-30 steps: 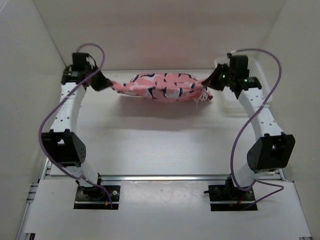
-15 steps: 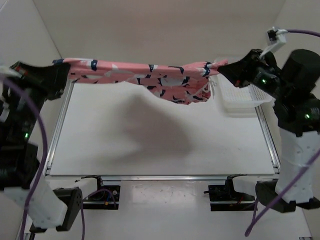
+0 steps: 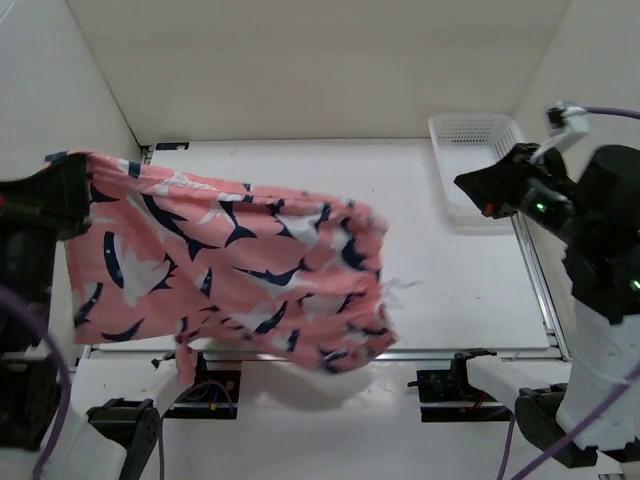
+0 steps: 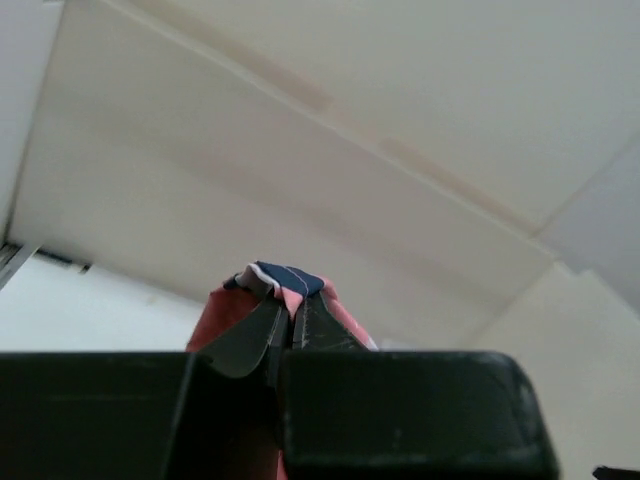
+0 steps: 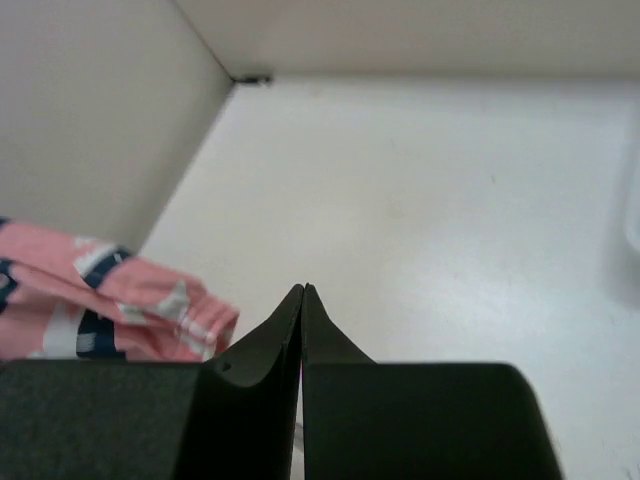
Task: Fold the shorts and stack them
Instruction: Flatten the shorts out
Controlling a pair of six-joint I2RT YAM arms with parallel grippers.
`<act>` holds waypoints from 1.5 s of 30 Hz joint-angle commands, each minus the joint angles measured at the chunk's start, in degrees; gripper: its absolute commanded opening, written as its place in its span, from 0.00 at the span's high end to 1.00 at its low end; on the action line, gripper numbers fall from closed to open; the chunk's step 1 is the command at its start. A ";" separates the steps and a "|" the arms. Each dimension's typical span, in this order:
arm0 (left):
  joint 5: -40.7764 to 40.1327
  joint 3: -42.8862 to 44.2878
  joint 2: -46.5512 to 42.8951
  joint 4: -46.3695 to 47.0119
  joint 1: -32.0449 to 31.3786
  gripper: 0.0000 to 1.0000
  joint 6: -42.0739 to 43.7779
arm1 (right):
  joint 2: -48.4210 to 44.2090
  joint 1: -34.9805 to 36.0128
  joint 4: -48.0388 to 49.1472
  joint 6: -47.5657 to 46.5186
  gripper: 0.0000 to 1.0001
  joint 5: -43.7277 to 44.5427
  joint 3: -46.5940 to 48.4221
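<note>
Left gripper [image 4: 290,312] is pinched tight on a corner of the shorts [image 3: 240,270], which hang midair covering the left of the table [image 3: 450,290]; their bottom edge is blurry. Right gripper [image 5: 303,295] is closed and empty, blocking part of the basket [image 3: 470,135].

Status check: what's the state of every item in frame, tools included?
shorts: unfolded, off the surface, hanging from one pinched edge, blurred.
left tool: shut on the shorts.
right tool: shut, holding nothing, apart from the shorts.
white mesh basket: upright at far right, looks empty.
</note>
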 commanded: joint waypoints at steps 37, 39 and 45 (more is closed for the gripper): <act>19.36 8.68 34.11 3.46 -10.43 0.90 6.39 | 43.63 29.90 29.16 2.96 0.19 -1.67 -24.29; 19.89 11.32 36.91 3.46 -12.89 0.90 5.78 | 41.69 28.41 29.78 2.97 0.23 -4.20 -24.82; 21.21 15.63 39.29 5.04 -15.71 0.90 4.11 | 44.05 33.40 30.48 -0.98 0.00 -12.29 -23.16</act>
